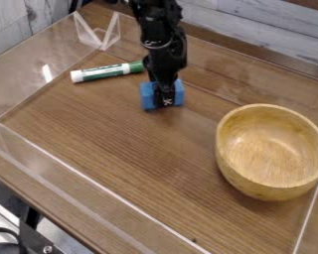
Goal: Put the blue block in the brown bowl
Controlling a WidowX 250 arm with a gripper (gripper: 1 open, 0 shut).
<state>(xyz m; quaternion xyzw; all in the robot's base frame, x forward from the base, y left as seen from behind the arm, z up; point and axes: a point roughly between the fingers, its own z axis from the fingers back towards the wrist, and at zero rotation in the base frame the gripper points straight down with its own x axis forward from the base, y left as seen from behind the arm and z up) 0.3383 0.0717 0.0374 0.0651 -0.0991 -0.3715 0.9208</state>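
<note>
While our hand (162,88) sits clamped on the block (162,95), which rests on the bench (108,149) near the far edge, we should lift straight up, clear the bowl's (270,151) rim by the right edge, then release low over its centre. We count one block, one bowl and one marker (107,71).

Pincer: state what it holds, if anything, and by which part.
The pincer is shut on the blue block, gripping it across its middle from above. The block is not yet lifted off the table.
</note>
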